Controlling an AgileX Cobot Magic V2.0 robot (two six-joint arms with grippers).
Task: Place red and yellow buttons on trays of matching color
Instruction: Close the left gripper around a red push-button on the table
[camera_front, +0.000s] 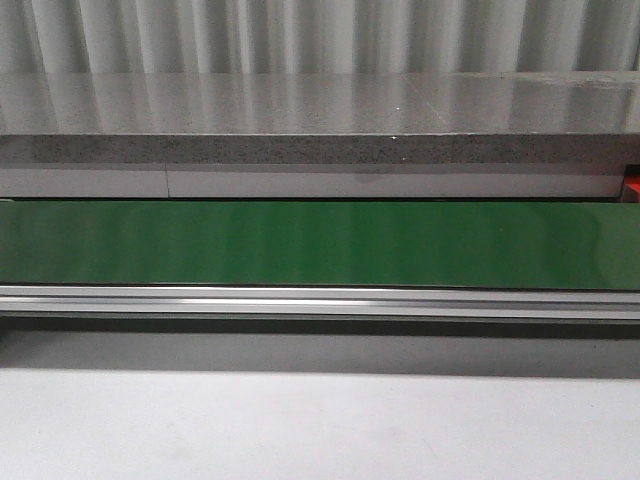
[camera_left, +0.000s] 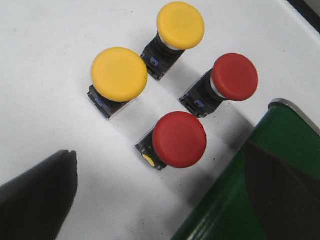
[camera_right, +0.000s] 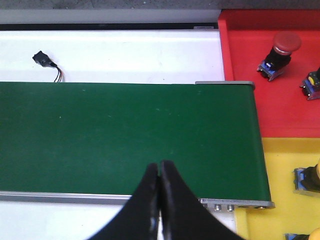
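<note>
In the front view a bare white desk (camera_front: 320, 430) lies nearest, then the belt's metal rail (camera_front: 320, 302), the green belt (camera_front: 320, 243) and a grey stone ledge (camera_front: 320, 120).

The left tool (camera_left: 37, 200) is open. Beyond it four buttons stand on the desk beside the belt end: a red button (camera_left: 179, 138), another red one (camera_left: 234, 76), a yellow button (camera_left: 119, 74) and a second yellow one (camera_left: 180, 25).

The right tool (camera_right: 159, 200) is closed and empty over the belt. Off the belt end, the yellow tray (camera_right: 280, 170) holds buttons cut by the frame; farther, the red tray (camera_right: 270, 50) holds a red button (camera_right: 280, 52).
</note>
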